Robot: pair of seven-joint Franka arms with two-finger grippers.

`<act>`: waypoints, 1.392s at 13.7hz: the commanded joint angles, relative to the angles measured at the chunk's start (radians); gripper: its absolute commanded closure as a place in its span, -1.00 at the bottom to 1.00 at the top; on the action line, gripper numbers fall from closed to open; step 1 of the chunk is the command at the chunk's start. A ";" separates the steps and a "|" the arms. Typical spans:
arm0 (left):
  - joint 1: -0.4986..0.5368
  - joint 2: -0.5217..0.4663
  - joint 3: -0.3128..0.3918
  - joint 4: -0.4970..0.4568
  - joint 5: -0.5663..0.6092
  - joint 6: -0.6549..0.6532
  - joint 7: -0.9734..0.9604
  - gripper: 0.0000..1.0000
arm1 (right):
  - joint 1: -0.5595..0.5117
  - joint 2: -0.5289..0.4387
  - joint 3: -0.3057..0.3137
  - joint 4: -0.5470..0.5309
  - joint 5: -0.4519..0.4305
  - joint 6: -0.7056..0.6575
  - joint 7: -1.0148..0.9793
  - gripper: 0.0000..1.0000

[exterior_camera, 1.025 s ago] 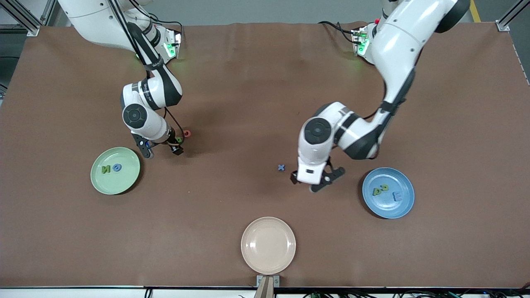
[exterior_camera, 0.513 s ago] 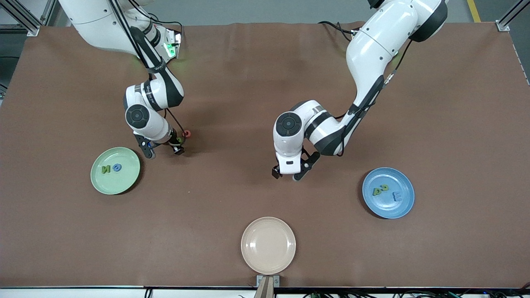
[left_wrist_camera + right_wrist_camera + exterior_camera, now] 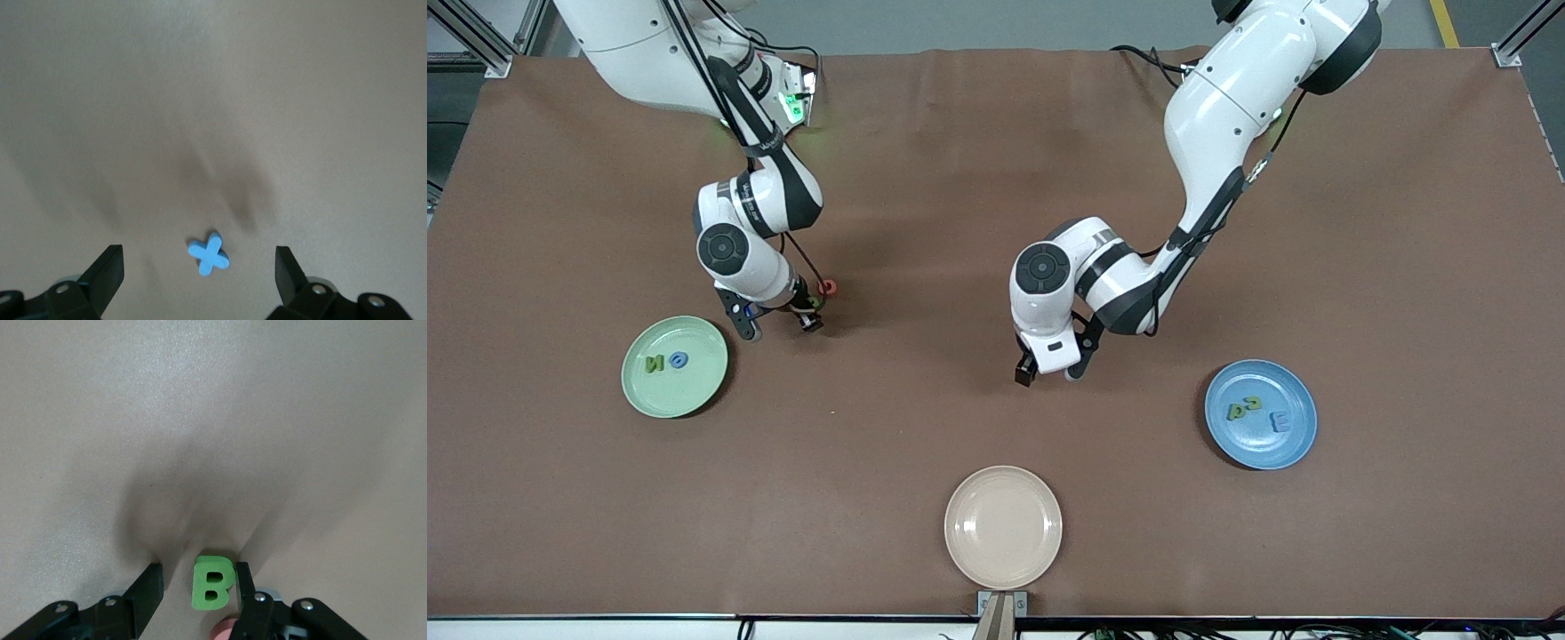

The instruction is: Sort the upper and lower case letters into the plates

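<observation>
A green letter B (image 3: 212, 581) lies on the brown table between the fingers of my right gripper (image 3: 198, 577). One finger touches the B's side, and a gap shows between the B and the other finger. A pinkish red letter (image 3: 829, 286) lies just beside this gripper (image 3: 807, 318). My left gripper (image 3: 199, 270) is open low over a blue letter x (image 3: 209, 253), which the hand (image 3: 1049, 373) hides in the front view. The pale green plate (image 3: 685, 391) holds a green N (image 3: 655, 363) and a blue O (image 3: 679, 360). The blue plate (image 3: 1254, 444) holds two green letters (image 3: 1238, 411) and a blue E (image 3: 1280, 422).
A cream plate (image 3: 1003, 526) with nothing on it sits at the table edge nearest the front camera, midway along it. The green plate lies toward the right arm's end, the blue plate toward the left arm's end.
My left arm swung from beside the blue plate to over the blue x, covering it in the front view. My right gripper's fingers have narrowed around the green B.
</observation>
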 commanded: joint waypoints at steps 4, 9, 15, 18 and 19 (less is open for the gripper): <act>-0.021 0.022 0.009 0.025 -0.057 0.011 -0.015 -0.82 | 0.003 -0.001 0.006 -0.035 0.005 0.021 0.016 0.41; -0.021 0.063 0.009 0.062 -0.057 0.025 -0.012 -0.56 | 0.027 0.005 0.006 -0.020 -0.018 0.031 0.011 0.71; -0.015 0.075 0.009 0.064 -0.060 0.025 -0.008 -0.14 | -0.052 -0.027 0.004 0.156 -0.038 -0.164 -0.263 0.75; -0.007 0.075 0.009 0.062 -0.086 0.025 0.001 -0.08 | -0.173 -0.018 0.004 0.264 -0.038 -0.259 -0.595 0.75; -0.007 0.075 0.011 0.064 -0.088 0.025 0.007 -0.03 | -0.210 -0.017 0.004 0.282 -0.041 -0.258 -0.723 0.75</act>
